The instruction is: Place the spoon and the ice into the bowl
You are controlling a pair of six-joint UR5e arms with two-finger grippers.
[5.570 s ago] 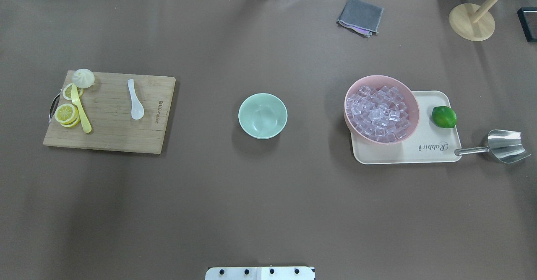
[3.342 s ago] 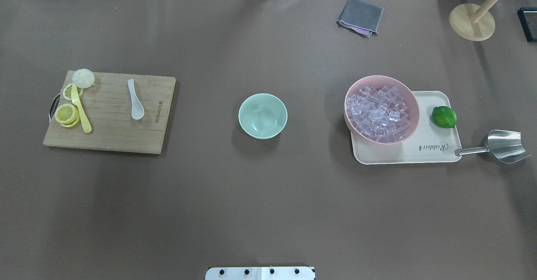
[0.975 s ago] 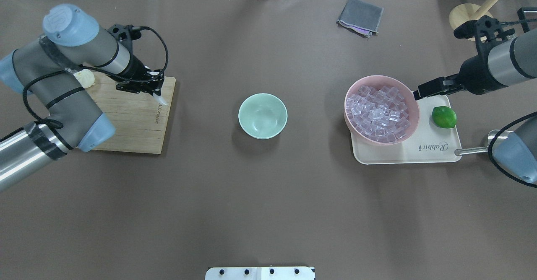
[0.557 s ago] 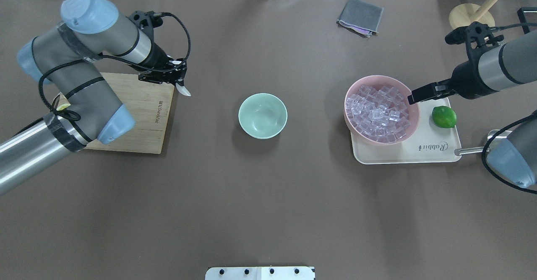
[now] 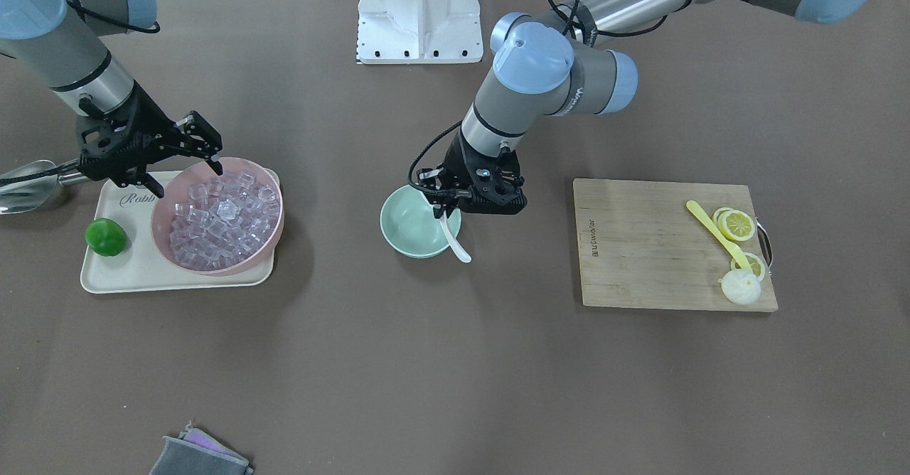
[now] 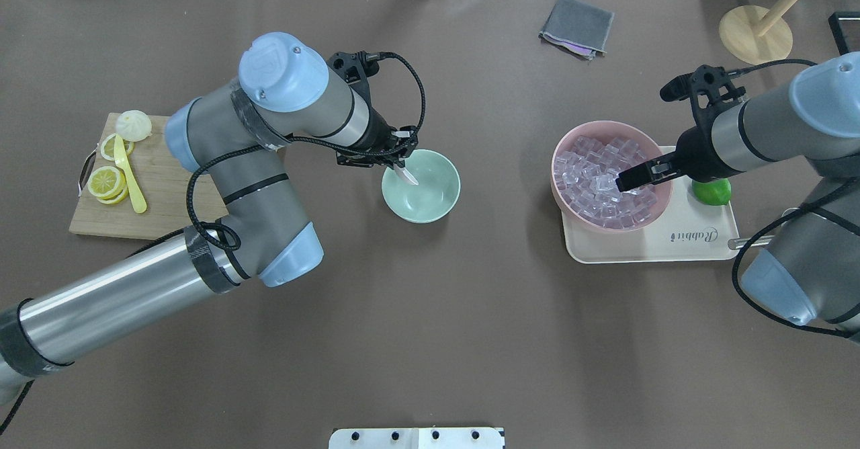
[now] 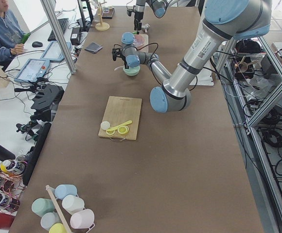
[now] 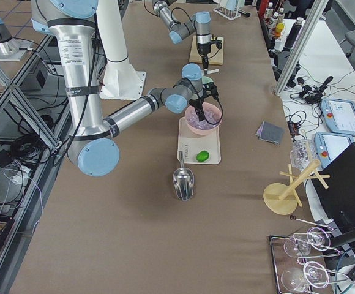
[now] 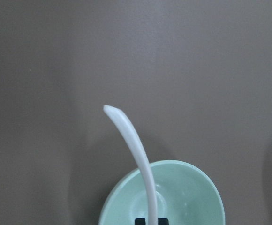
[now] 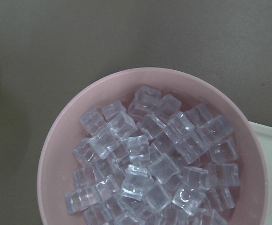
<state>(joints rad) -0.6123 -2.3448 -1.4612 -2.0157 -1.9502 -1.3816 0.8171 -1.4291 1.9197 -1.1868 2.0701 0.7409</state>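
- The left gripper [image 6: 400, 160] is clamping the spoon [image 9: 139, 157] near its middle and holding it over the left rim of the bowl [image 6: 437, 197].
- The spoon is lying closer to level. Its long axis is running across the fingers.
- The overhead view is showing one end over the bowl's inside. The front view is showing the other end crossing the far left rim. I cannot tell whether it is touching the bowl.
- The bowl's middle is lying just right of the claw. A small shift right before letting go looks like what the drop is turning on.
- The right gripper [image 5: 186, 178] is hovering with its fingers apart over the ice [image 10: 150, 173]. The ice is piled in the pink bowl [image 10: 49, 154] on the tray [image 6: 672, 247].
- The cubes are sitting straight below this claw, so a plain descent seems to be what it needs.
- The left arm is much the nearer to the green bowl, with the right claw well apart from it.
- The bowl is standing on the flat brown table [image 6: 430, 335]. Its smooth inside is likely letting the spoon slide.
- The cutting board [image 5: 654, 247] is lying well to its left and the tray well to its right.
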